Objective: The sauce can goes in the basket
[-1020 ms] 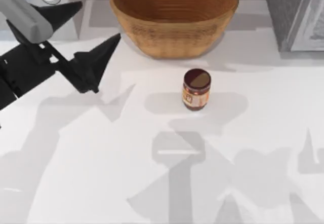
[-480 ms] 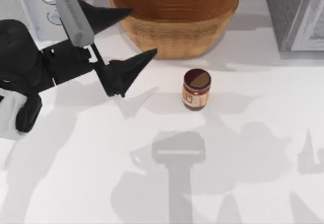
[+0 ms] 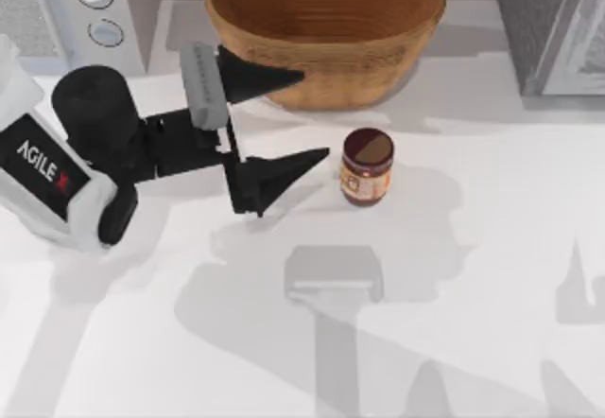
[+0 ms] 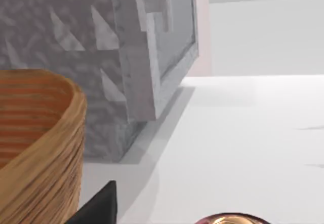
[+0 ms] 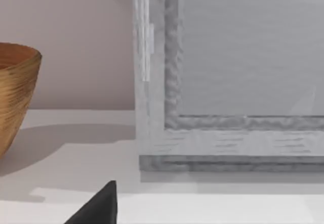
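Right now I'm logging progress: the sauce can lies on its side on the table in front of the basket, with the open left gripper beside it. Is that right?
Not quite. The top view shows the sauce can standing upright, lid up, on the table in front of the basket, not on its side. The open left gripper is indeed beside it, at the can's left.

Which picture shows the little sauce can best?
The top view: the whole sauce can stands there, lid and label visible, near the left gripper's open fingers. The left wrist view catches just its lid's edge.
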`<state>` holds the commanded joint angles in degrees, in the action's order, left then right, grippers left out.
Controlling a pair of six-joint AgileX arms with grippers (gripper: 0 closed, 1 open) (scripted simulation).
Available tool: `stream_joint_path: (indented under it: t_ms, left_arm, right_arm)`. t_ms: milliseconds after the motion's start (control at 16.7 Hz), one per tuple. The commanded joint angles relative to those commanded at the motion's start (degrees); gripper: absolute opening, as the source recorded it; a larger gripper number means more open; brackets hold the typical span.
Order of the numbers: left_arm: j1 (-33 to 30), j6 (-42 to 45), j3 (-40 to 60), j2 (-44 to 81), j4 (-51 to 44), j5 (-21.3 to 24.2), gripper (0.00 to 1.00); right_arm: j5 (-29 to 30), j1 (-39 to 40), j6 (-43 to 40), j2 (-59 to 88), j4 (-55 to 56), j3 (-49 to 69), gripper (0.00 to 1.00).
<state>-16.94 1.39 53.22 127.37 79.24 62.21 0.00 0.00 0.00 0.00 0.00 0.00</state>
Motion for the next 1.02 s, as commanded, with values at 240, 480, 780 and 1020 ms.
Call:
stream_joint_path:
  t_ms: [240,480,780,1020]
  left_arm:
    - [-0.6,0.2,7.1,12.0,1.9,3.0,1.00]
    - [-1.0,-0.1,12.1,19.5,1.6,4.4,1.00]
    - [-1.0,-0.2,12.6,20.2,1.5,4.5,1.00]
    - [-1.3,-0.2,12.9,20.2,1.2,4.2,1.00]
  right_arm:
    - [0.0,0.0,0.0,0.0,0.0,0.0,1.00]
    - [0.0,0.0,0.0,0.0,0.0,0.0,1.00]
    - [0.0,0.0,0.0,0.0,0.0,0.0,1.00]
    - [0.0,0.0,0.0,0.0,0.0,0.0,1.00]
